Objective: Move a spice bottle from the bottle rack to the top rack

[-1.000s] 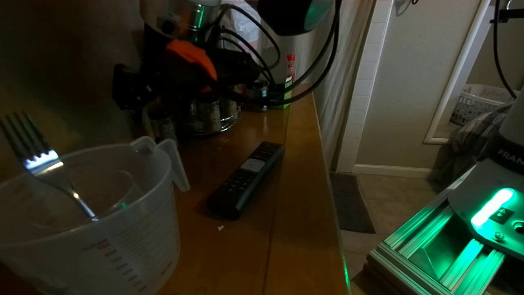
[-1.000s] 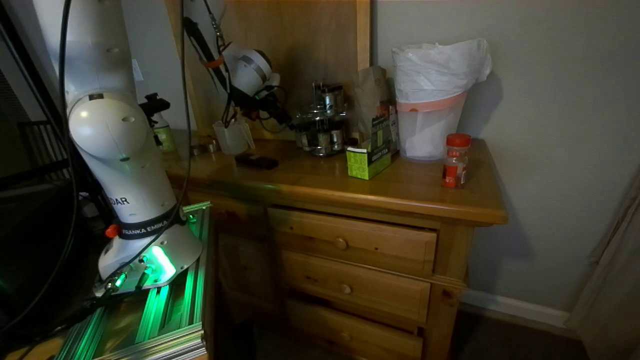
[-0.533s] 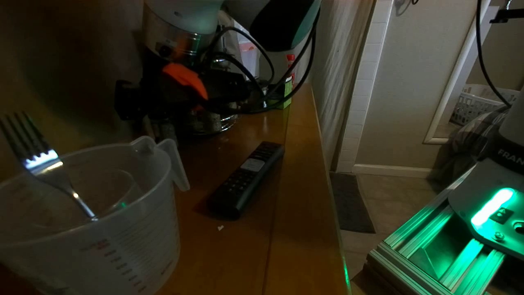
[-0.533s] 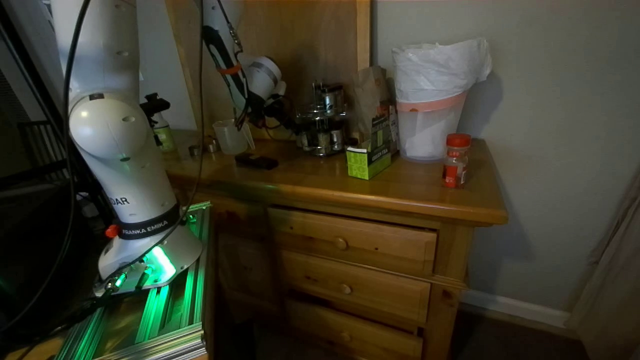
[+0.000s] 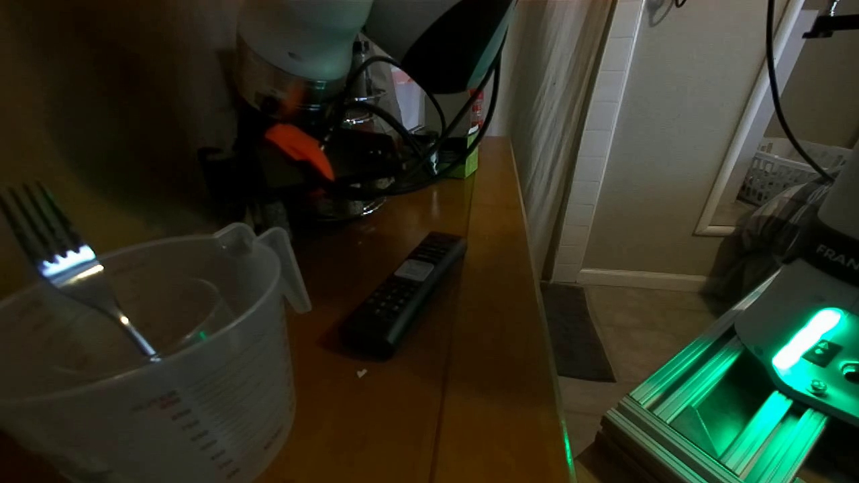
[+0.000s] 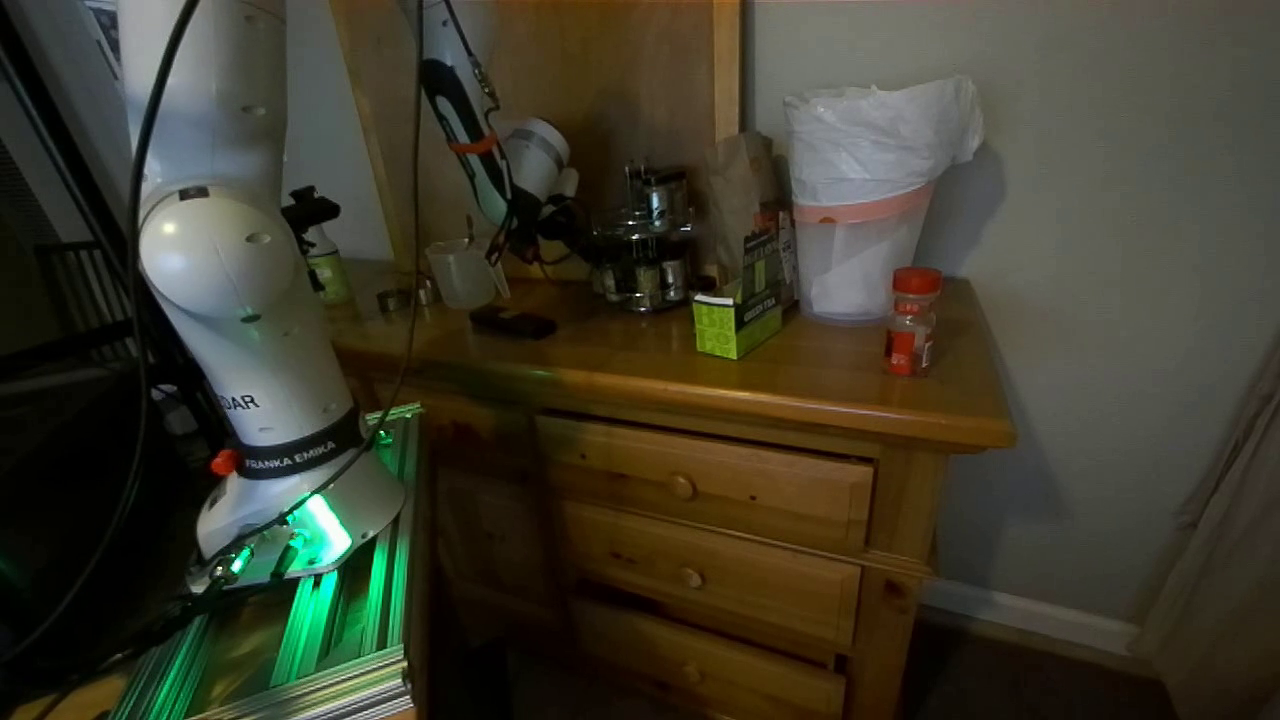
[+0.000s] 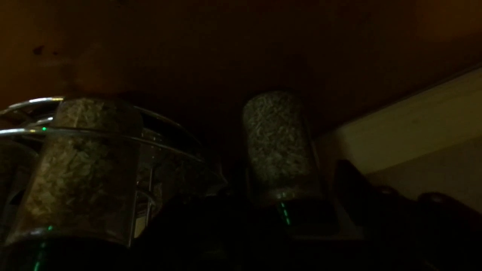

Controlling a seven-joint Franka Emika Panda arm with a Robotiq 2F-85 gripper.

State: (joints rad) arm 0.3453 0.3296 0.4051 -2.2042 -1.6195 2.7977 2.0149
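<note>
the fingers (image 7: 352, 192) have sunk beside the rack (image 7: 75, 130), spread around the jar (image 7: 278, 139) just outside it, seemingly gripping nothing; a grasp looks due before the lift to the top tier (image 6: 640, 228).

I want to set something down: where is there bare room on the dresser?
Free on the dresser: the strip between remote and front edge; the patch between tea box, bucket and red-lidded jar. Crowded: around the spice rack, where the robot arm, a spice jar and the paper bag are close.
</note>
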